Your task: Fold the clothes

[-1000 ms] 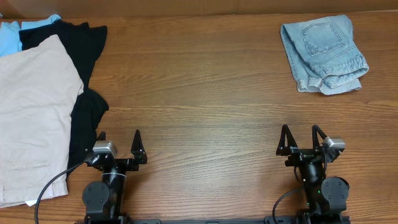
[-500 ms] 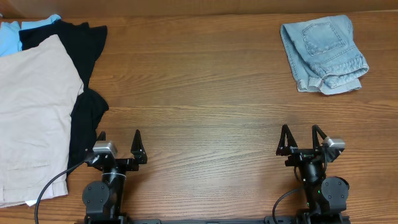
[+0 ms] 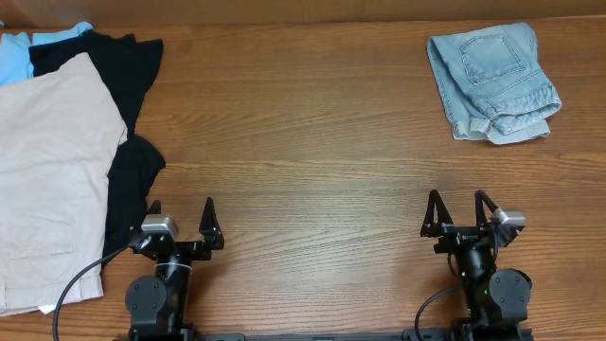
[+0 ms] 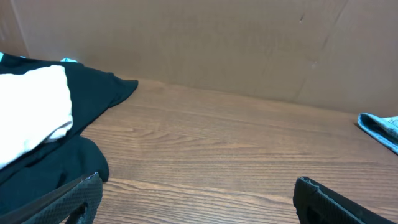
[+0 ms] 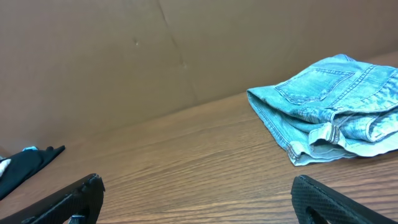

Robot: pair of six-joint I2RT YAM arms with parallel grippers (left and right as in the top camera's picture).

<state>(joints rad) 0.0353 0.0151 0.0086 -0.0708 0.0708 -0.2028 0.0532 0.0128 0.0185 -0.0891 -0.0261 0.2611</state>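
Note:
A pile of clothes lies at the table's left edge: pale beige shorts [image 3: 47,180] on top of a black garment [image 3: 128,180], with a sky-blue piece [image 3: 14,57] at the far corner. Folded faded denim shorts [image 3: 492,83] rest at the far right, also in the right wrist view [image 5: 329,106]. My left gripper [image 3: 182,210] stands open at the near edge, just right of the black garment [image 4: 56,162], nothing between its fingers. My right gripper [image 3: 459,204] is open and empty at the near right, well short of the denim.
A brown cardboard wall [image 4: 217,43] runs along the table's far edge. Bare wooden tabletop [image 3: 303,142] stretches between the left pile and the denim. A black cable [image 3: 71,289] loops by the left arm's base over the beige shorts.

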